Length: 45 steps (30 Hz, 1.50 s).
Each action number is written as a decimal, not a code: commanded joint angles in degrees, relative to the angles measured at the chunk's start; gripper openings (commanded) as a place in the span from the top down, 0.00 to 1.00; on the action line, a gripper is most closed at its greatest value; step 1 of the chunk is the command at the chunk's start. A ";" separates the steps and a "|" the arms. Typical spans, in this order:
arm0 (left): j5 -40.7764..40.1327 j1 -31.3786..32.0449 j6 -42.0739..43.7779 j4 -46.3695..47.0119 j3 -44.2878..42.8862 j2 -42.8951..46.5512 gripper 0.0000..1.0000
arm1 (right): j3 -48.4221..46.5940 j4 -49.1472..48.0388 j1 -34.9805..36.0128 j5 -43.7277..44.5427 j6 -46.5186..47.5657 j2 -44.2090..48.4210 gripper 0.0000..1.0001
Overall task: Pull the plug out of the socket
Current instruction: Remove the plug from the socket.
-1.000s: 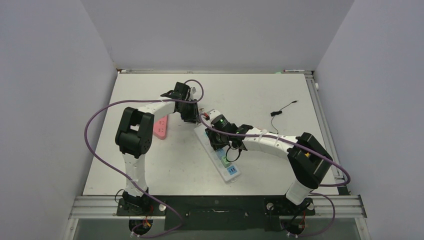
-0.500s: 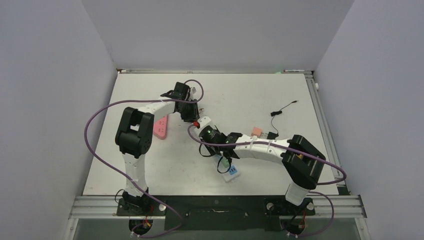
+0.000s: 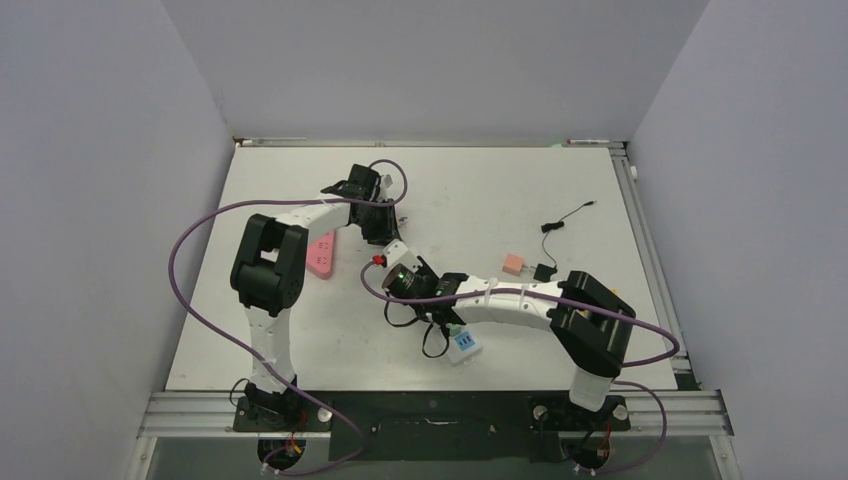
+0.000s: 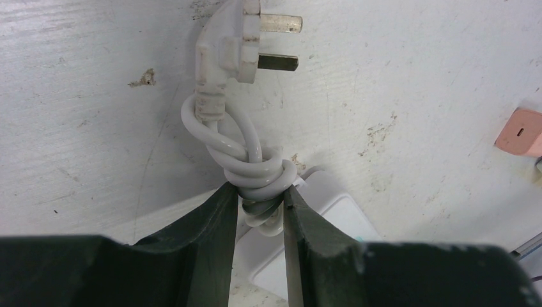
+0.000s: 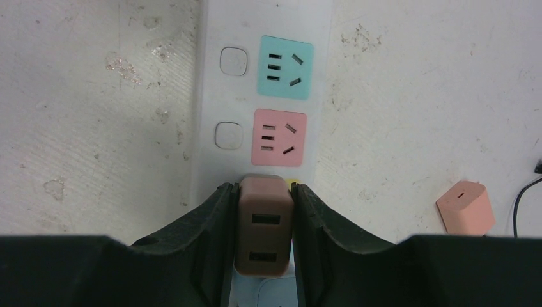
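A white power strip [image 5: 209, 96] lies under my right gripper [image 5: 263, 188], its teal socket [image 5: 286, 66] and pink socket [image 5: 278, 137] both bare. That gripper is shut on a brown USB charger plug [image 5: 263, 224], which stands over the yellow socket [image 5: 294, 185]; I cannot tell how deep it sits. From above, my right gripper [image 3: 438, 315] is low over the strip near its blue end [image 3: 462, 342]. My left gripper [image 4: 261, 192] is shut on the strip's knotted white cord [image 4: 259, 169] at the far end. The cord's own plug [image 4: 227, 45] lies loose on the table.
A pink adapter [image 3: 512, 263] and a small black block [image 3: 545, 271] lie to the right of the strip, with a thin black cable [image 3: 565, 217] further back. A pink object [image 3: 320, 255] sits beside the left arm. White walls enclose the table on three sides.
The right arm has swung left and nearer, its gripper turning almost on the spot, uncovering the pink adapter and black block. The left arm has stayed put, still gripping the cord.
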State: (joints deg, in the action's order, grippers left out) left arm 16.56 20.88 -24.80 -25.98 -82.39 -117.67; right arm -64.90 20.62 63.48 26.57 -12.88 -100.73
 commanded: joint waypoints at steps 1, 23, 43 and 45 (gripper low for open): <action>-4.95 -1.64 2.28 -0.38 -0.40 -1.03 1.00 | -1.56 4.95 1.02 2.38 0.61 -0.97 0.95; -4.61 -1.81 2.29 -0.42 -0.58 -1.07 1.00 | 5.79 -4.87 -11.87 -26.40 -2.22 6.64 0.95; -4.59 -1.90 2.31 -0.50 -0.67 -1.16 1.00 | 11.03 -9.80 -20.18 -39.97 -4.83 8.70 0.95; -4.65 -1.98 2.30 -0.55 -0.67 -1.16 1.00 | 11.09 -9.59 -19.97 -38.26 -4.74 8.85 0.95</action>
State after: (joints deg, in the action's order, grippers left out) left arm 16.71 20.25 -24.80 -25.96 -82.39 -117.67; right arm -55.27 9.61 43.48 -12.12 -17.17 -93.12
